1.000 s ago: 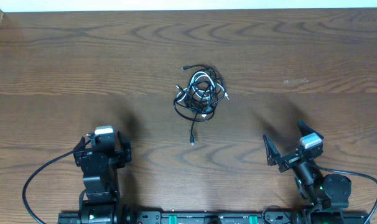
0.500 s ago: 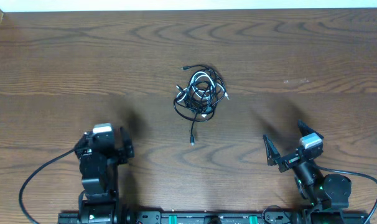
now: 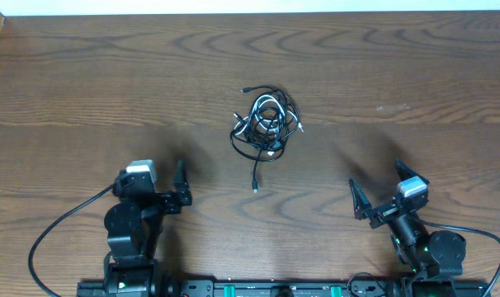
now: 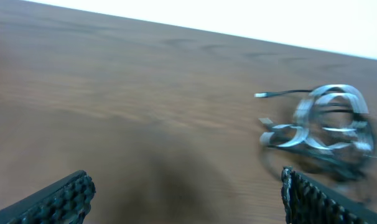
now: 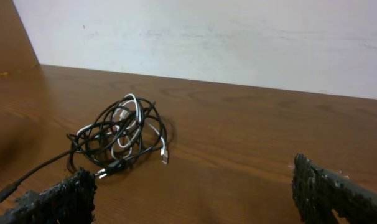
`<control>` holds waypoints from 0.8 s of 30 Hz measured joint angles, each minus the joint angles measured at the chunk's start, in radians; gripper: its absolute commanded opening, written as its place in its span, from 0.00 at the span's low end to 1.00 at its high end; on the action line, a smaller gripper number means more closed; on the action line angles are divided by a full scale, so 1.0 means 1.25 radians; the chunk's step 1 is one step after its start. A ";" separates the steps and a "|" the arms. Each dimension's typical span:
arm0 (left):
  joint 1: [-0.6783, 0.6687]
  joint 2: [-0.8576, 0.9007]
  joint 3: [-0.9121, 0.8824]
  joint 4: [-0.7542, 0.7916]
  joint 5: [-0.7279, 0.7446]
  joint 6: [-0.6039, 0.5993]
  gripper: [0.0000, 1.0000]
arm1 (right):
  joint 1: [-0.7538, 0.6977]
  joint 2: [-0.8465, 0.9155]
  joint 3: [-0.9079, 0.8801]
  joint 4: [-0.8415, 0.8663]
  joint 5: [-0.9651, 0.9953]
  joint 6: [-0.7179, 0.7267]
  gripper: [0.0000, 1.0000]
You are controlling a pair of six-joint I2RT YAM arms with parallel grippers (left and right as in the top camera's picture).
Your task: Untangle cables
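The cables (image 3: 266,124) lie in one tangled bundle on the wooden table (image 3: 85,91), mostly black loops with a white one, and a black end trails toward the front. My left gripper (image 3: 181,188) is at the front left, open and empty, well short of the bundle. In the left wrist view the cables (image 4: 325,134) are blurred at the right, beyond the open left gripper (image 4: 188,205). My right gripper (image 3: 378,186) stands open at the front right. The right wrist view shows the cables (image 5: 120,137) ahead and to the left of the open right gripper (image 5: 195,199).
A white wall (image 5: 207,37) runs behind the table's far edge. Thick black cords (image 3: 48,235) loop from both grippers along the arms' outer sides. Bare wood surrounds the bundle on all sides.
The left arm has turned and reached right, its gripper now pointing toward the far edge, left of the bundle. The right arm and the cables have not moved.
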 measured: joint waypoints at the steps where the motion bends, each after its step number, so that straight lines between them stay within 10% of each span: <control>1: 0.000 0.000 0.000 0.012 0.036 -0.002 0.97 | 0.000 0.000 0.000 0.000 0.000 0.000 0.99; 15: 0.000 0.003 0.007 0.571 0.613 -0.035 0.98 | 0.000 0.001 0.000 0.000 -0.002 0.000 0.99; 24: 0.000 0.003 0.007 0.566 0.800 -0.111 0.97 | 0.000 0.001 0.000 0.000 -0.002 0.000 0.99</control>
